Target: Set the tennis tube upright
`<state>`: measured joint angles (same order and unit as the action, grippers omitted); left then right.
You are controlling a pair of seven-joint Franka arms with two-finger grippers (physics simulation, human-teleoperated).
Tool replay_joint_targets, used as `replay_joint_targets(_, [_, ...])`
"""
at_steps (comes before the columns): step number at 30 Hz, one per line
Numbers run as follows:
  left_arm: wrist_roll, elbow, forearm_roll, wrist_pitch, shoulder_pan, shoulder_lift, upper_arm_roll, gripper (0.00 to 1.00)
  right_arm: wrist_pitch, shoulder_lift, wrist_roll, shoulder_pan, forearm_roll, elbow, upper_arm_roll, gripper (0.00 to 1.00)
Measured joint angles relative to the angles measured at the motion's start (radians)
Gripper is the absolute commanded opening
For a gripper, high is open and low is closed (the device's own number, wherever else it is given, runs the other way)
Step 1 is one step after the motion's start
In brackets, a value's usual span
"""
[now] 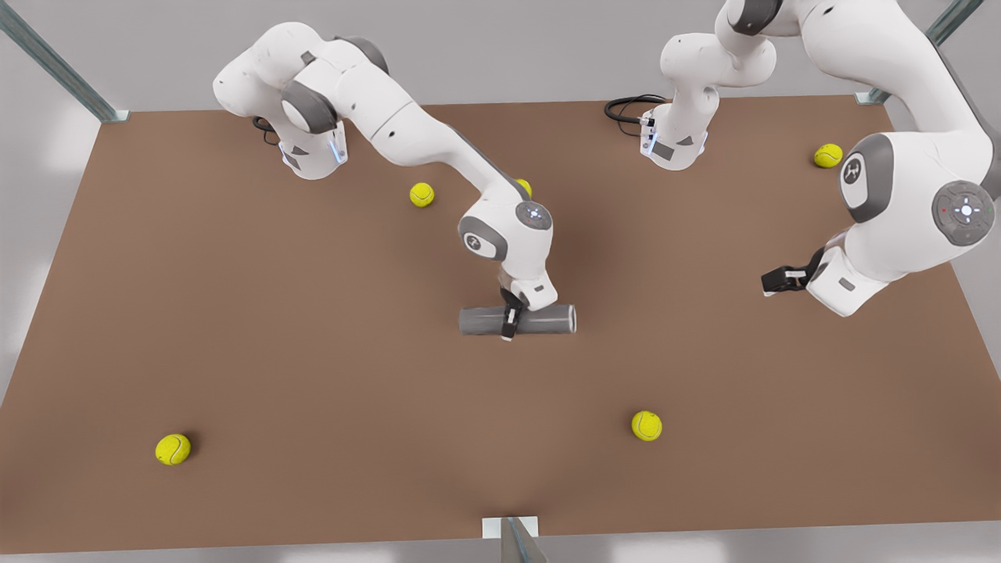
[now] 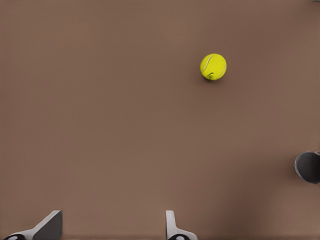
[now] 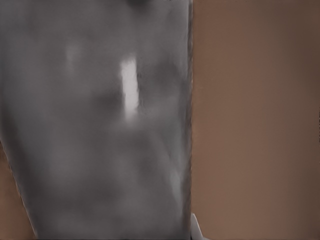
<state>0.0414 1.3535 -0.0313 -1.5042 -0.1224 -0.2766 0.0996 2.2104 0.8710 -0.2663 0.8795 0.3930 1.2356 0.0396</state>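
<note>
Fingers of the right gripper [image 1: 510,317] straddled the lifted tennis tube [image 1: 517,320] mid-length; squeezing firmly before tipping seemed wise. At three o'clock the left gripper [image 1: 770,281] waited, parted, holding nothing.

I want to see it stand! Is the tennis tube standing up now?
No, the tennis tube is held level above the table, with the right hand around it.

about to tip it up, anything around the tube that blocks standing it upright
Nothing visible does. The tube is held level above bare table with the right tool around its middle. The nearest ball sits well clear. The left tool waits aside.
</note>
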Motion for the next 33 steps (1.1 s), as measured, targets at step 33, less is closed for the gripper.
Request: replay_joint_targets(33, [-0.001,-0.031,-0.270,-0.022,-0.016,-0.143,-0.028,1.00,-0.226,-0.407,-0.040,-0.002,-0.503,0.070,-0.009,1.00])
